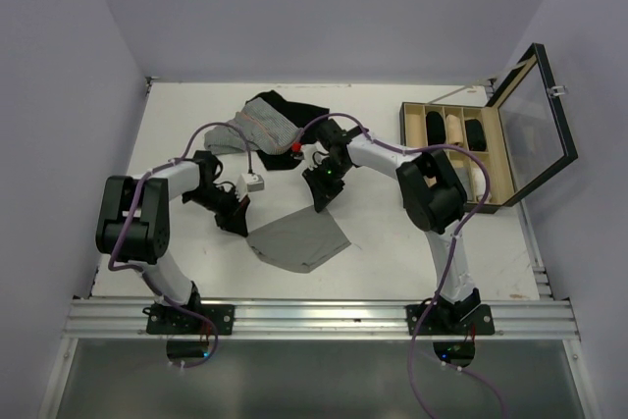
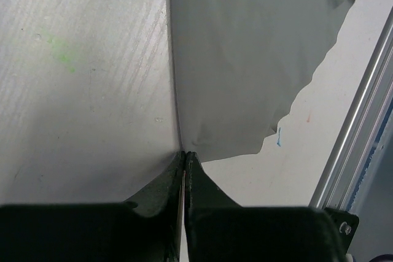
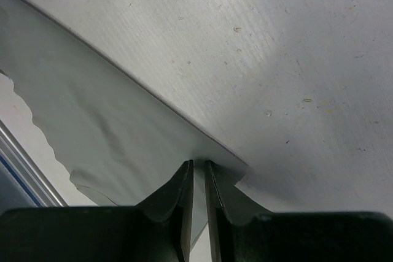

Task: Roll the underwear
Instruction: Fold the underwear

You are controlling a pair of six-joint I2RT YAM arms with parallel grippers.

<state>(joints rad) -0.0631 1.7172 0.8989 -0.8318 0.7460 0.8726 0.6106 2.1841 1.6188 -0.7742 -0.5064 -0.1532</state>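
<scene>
We see the underwear (image 1: 299, 239) lying flat on the table (image 1: 412, 242), near its front edge, spread between both arms. The left gripper (image 1: 238, 223) is clamped on its far-left corner, its tips pressed together over the cloth (the hem runs straight out from them). The right gripper (image 1: 322, 203) is by the far-right corner, with its tips slightly apart over the cloth.

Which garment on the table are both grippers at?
The plain grey underwear, spread flat by itself and pinched at one corner; the striped garment and black garment lie heaped farther back.
</scene>
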